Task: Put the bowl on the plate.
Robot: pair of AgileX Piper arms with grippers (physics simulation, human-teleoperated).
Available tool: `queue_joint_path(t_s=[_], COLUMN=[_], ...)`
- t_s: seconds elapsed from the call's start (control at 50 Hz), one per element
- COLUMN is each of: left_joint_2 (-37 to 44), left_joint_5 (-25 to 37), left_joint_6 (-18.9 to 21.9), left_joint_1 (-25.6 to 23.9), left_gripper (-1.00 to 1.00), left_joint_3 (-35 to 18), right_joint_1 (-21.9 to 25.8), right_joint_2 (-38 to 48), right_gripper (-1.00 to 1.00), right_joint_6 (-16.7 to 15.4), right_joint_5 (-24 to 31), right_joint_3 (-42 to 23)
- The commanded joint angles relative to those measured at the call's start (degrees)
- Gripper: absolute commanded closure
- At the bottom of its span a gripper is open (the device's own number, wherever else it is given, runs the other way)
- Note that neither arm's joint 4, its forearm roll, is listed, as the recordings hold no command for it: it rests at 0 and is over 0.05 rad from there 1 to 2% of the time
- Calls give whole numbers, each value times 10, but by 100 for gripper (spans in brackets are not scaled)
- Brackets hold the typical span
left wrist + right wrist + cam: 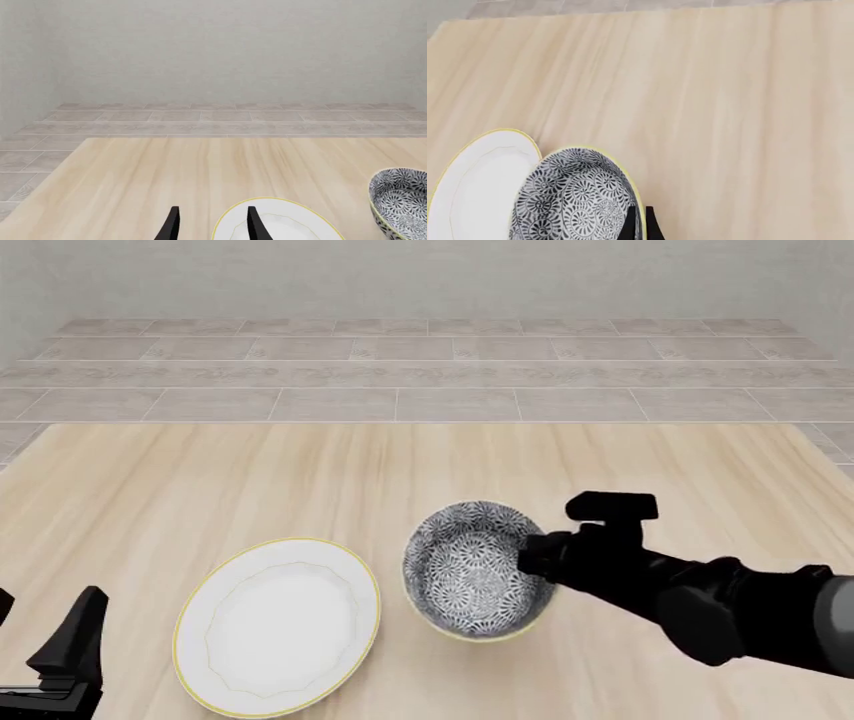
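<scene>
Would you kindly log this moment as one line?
right gripper: shut on bowl rim | bowl: beside plate | left gripper: open, idle

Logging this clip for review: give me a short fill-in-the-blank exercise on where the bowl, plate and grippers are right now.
1. The bowl sits to the ___ of the plate in the front view.
2. The right gripper is shut on the bowl's ___.
3. The left gripper holds ___.
4. The table looks like pale ___.

Missing words: right; rim; nothing; wood
</scene>
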Motion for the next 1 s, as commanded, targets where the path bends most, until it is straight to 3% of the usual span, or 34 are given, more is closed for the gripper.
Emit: queue_joint_path(t_s=[0.02,0.68,1.0], left_joint_2=[0,0,0], left_joint_5=[0,0,0], left_joint_6=[0,0,0], left_joint_1=[0,0,0], left_gripper=[-100,-100,-100], left_joint_3=[0,0,0], right_joint_1=[-6,22,44], right_joint_2=[-46,-89,-61], right_gripper=[100,100,100], right_joint_6=[2,-10,1], right_joint_5=[27,89,76], right_joint_3=[-13,-98,-127])
